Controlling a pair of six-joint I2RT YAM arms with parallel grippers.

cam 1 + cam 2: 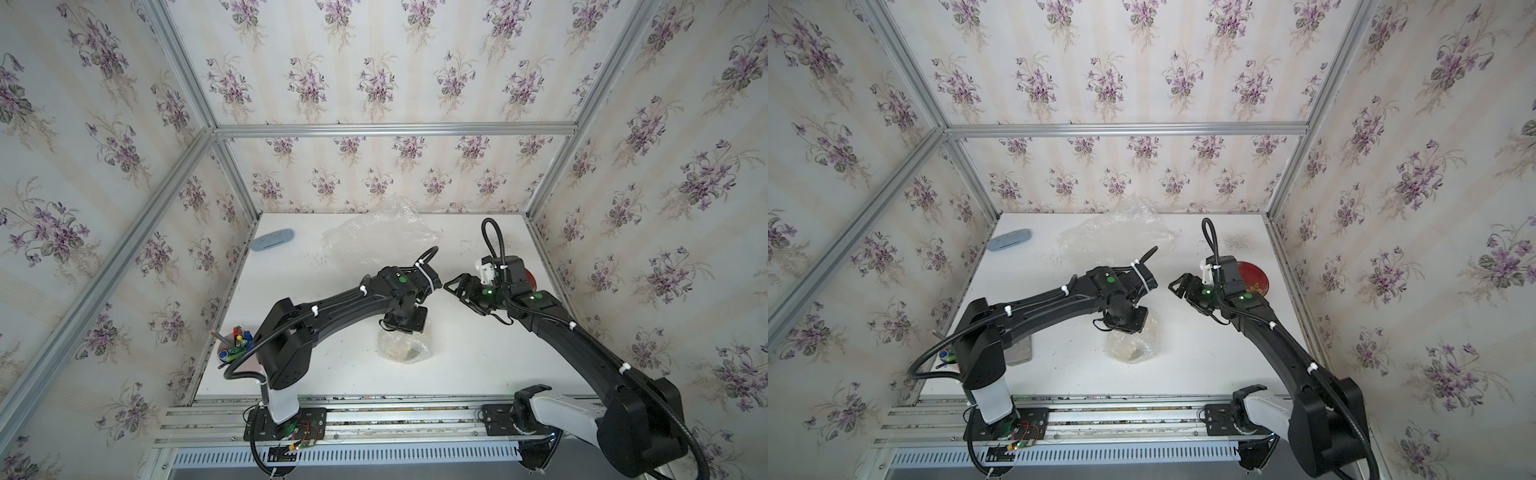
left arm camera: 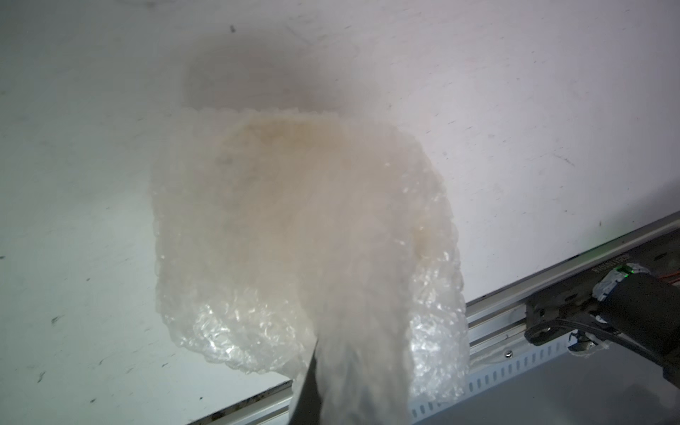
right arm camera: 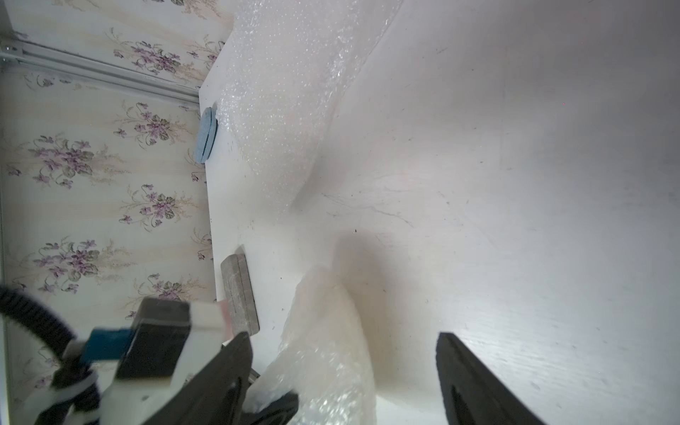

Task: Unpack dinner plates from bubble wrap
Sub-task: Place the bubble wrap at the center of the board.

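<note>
Table (image 1: pixel 332 370): left end effector (image 1: pixel 403 330) clenching bubble wrap (image 2: pixel 228 323), plate (image 2: pixel 287 173) inside blurred; right end effector (image 1: pixel 459 296) released.

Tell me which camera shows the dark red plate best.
A top view, where the dark red plate lies largely uncovered behind the right arm's wrist. In a top view only a red sliver peeks past that wrist. Neither wrist camera shows it.

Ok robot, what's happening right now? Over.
Left gripper shut on bubble wrap around cream plate. Right gripper open, empty. Red plate already out. Nothing blocking.
</note>
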